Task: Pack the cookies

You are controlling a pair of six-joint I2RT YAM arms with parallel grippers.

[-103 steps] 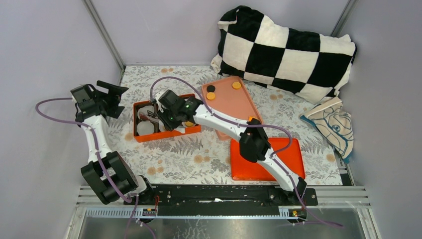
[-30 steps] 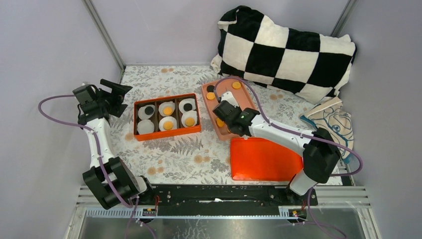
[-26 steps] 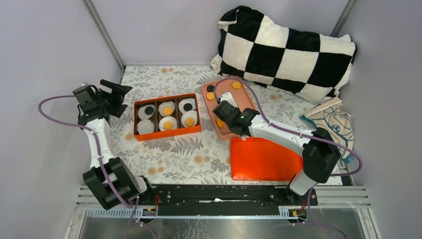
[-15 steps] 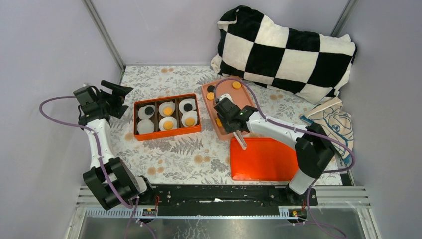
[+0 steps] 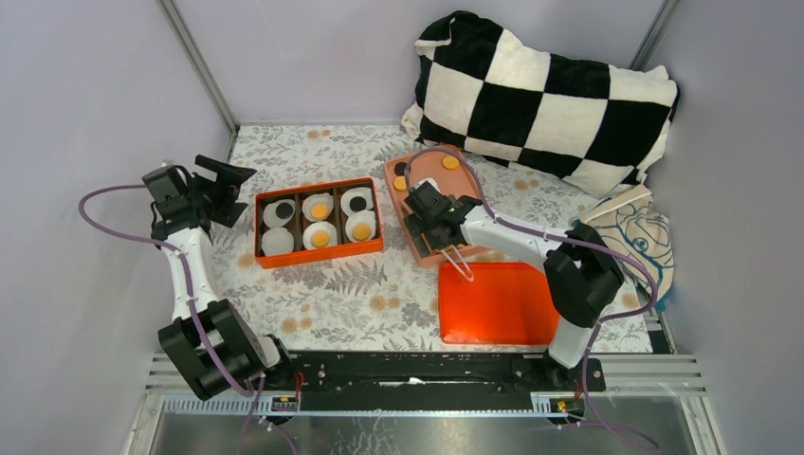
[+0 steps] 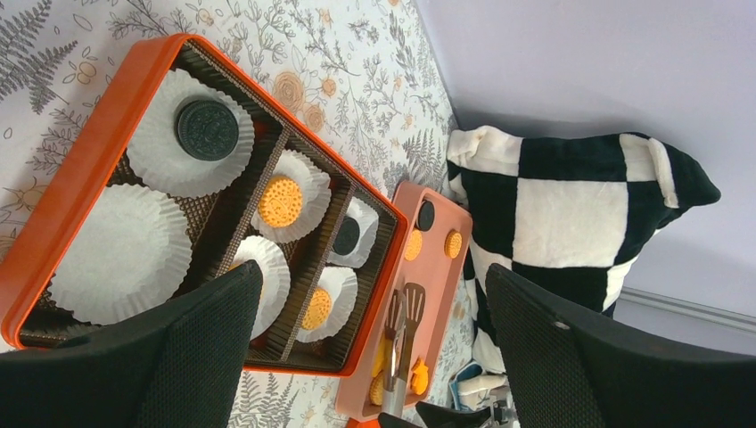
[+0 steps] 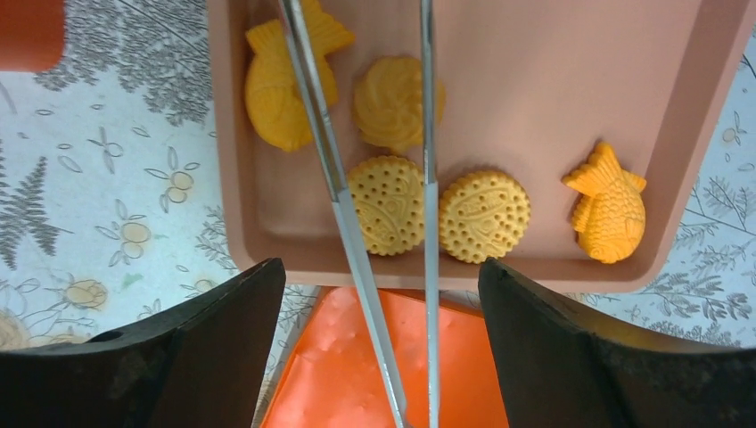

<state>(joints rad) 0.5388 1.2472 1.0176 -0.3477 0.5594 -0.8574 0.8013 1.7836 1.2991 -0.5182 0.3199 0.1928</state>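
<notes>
The orange box (image 5: 318, 252) holds white liners with orange and black cookies (image 5: 320, 209); one liner (image 5: 276, 243) is empty. The left wrist view shows it too (image 6: 89, 169). The pink tray (image 5: 469, 194) holds more cookies: round and fish-shaped orange ones (image 7: 484, 216) at its near end, two orange (image 5: 449, 162) at the far end. My right gripper (image 5: 431, 227) (image 7: 382, 267) is open over the tray's near end. Metal tongs (image 7: 428, 178) lie between its fingers. My left gripper (image 5: 223, 185) (image 6: 373, 272) is open and empty, left of the box.
An orange lid (image 5: 498, 303) lies flat just in front of the pink tray, under the tongs' handle end. A black-and-white checked pillow (image 5: 545, 90) sits at the back right. A folded cloth (image 5: 635, 237) lies at the right edge. Lavender-grey walls close both sides.
My right gripper left the box and came over the pink tray's near end; its elbow swung right. The tongs now show, reaching from the tray over the lid. The left arm barely moved.
</notes>
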